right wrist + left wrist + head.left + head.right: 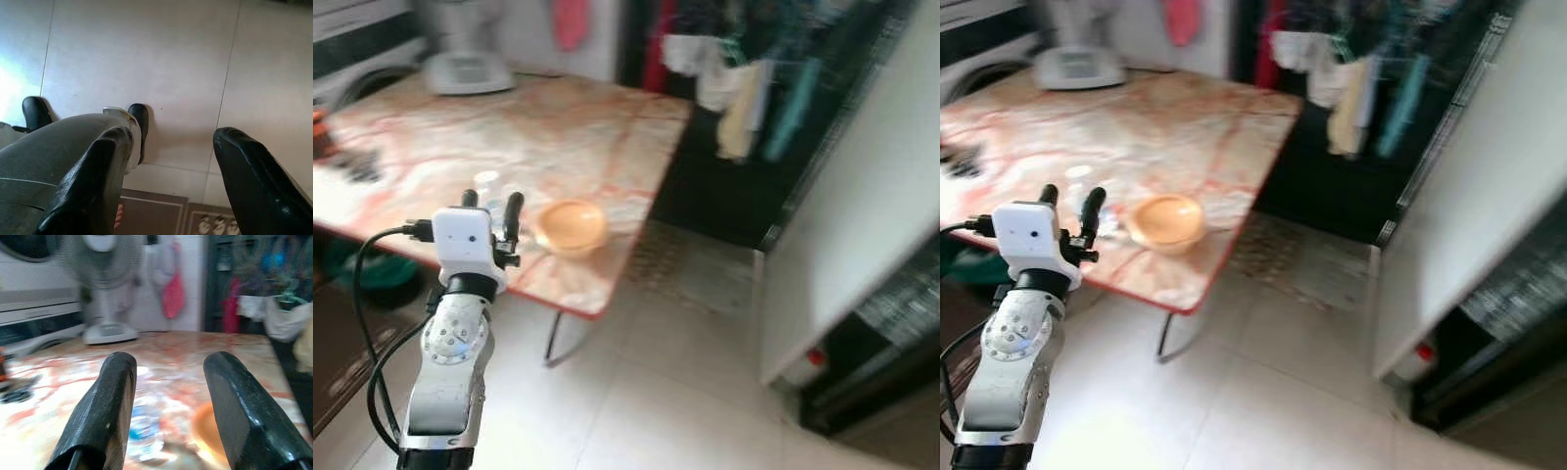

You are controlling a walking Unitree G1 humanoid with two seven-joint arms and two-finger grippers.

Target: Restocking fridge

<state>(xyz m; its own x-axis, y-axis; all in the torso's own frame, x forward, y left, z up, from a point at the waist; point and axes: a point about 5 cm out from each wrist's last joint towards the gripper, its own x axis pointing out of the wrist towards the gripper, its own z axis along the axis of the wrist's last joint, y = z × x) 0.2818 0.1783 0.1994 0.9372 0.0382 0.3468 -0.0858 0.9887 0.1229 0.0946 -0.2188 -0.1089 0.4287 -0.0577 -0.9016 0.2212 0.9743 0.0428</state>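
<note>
Your left gripper: fingers apart, empty, raised over tabletop edge near orange bowl; its wrist view adds fan. Right gripper: spread, empty, above floor

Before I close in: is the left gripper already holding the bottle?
No, the left gripper is open, its fingers apart, with the bottle standing on the table beyond.

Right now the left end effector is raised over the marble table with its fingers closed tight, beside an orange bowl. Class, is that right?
Not quite: the left end effector is open, its fingers apart, as the left wrist view shows. The rest stands: it is raised over the marble table, beside the orange bowl.
</note>
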